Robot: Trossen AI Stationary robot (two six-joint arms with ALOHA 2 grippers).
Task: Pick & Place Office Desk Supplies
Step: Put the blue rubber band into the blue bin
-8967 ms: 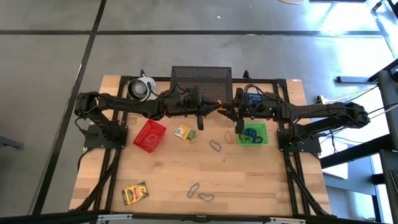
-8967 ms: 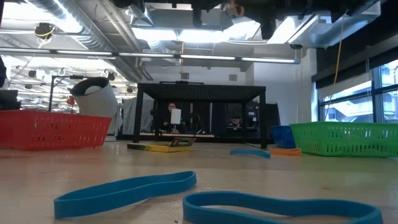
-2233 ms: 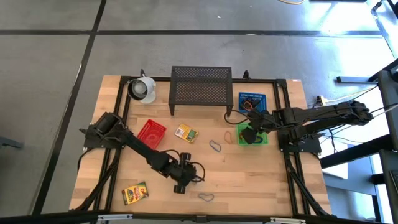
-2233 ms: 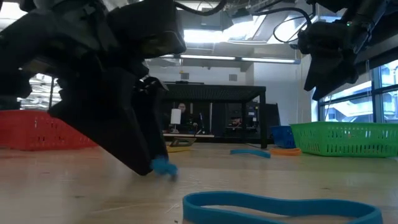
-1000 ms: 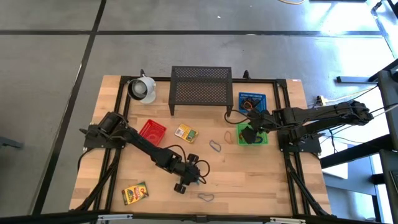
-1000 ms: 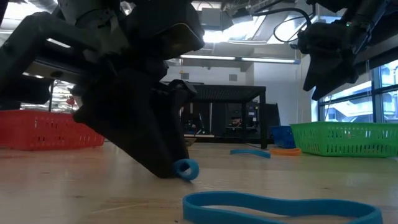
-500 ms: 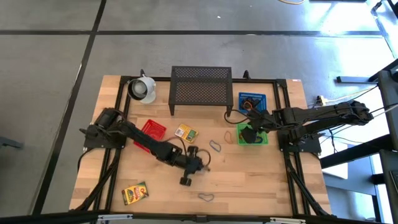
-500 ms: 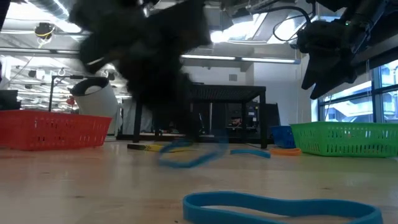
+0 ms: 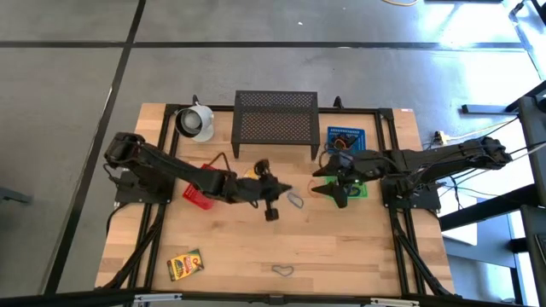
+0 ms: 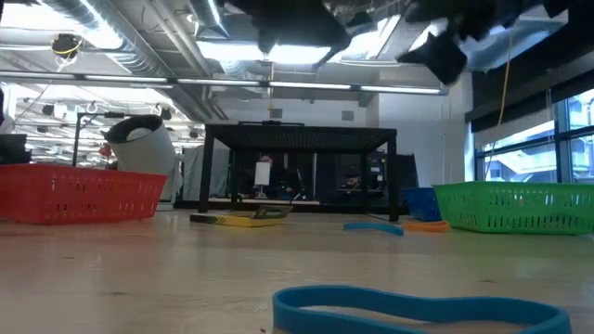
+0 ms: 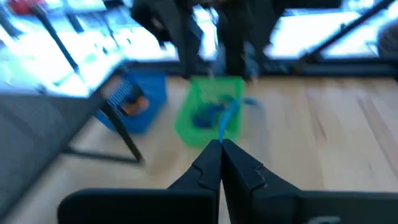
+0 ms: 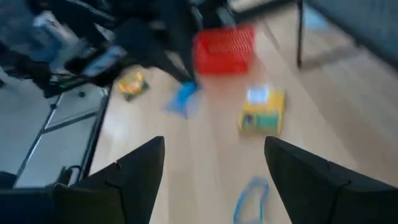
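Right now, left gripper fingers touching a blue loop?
Touching. In the left wrist view, the left gripper's fingers are shut, and the blue loop sticks out from their tips.

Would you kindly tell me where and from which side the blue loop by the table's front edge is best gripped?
From straight above: the blue loop lies flat on the table with bare wood around it. I would close the jaws across one thin strand along a long side, probably steadier than a curved end.
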